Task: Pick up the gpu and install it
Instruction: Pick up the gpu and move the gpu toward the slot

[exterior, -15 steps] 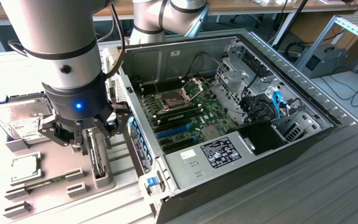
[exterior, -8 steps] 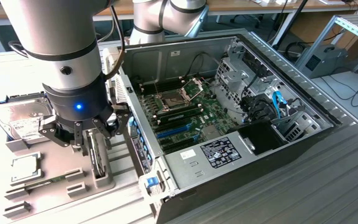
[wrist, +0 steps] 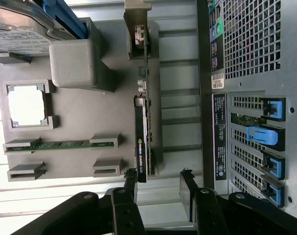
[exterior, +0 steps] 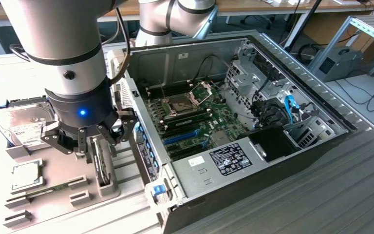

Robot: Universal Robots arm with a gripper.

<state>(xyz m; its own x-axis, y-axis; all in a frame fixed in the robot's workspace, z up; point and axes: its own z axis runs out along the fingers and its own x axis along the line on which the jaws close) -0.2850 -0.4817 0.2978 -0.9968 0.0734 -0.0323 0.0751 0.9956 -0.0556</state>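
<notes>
Over the tray, at the exterior view's left: my hand (exterior: 91, 141) (wrist: 159, 180) hangs low, just above the gpu (exterior: 101, 166) (wrist: 141, 142).
Hand: spread wide and holding nothing, with one finger on either side of the card's thin edge, lined up to meet its flat faces.
Gpu: it stands on edge in a slot of the grey tray (exterior: 57, 161) (wrist: 80, 117), with its metal bracket at the end away from my fingers. Upright like this, both faces are free for a pinch.
Other parts: the hard drive (exterior: 21, 124) (wrist: 21, 24), square chip (exterior: 25, 175) (wrist: 26, 105) and memory stick (wrist: 60, 145) each sit in their own seats, on the side of the card away from the case.
Computer case (exterior: 174, 63): it lies open on the table (exterior: 317, 195) just beside the tray, with the board facing up and open from above.
Progress: as I judge it, the card is not yet gripped or lifted.
</notes>
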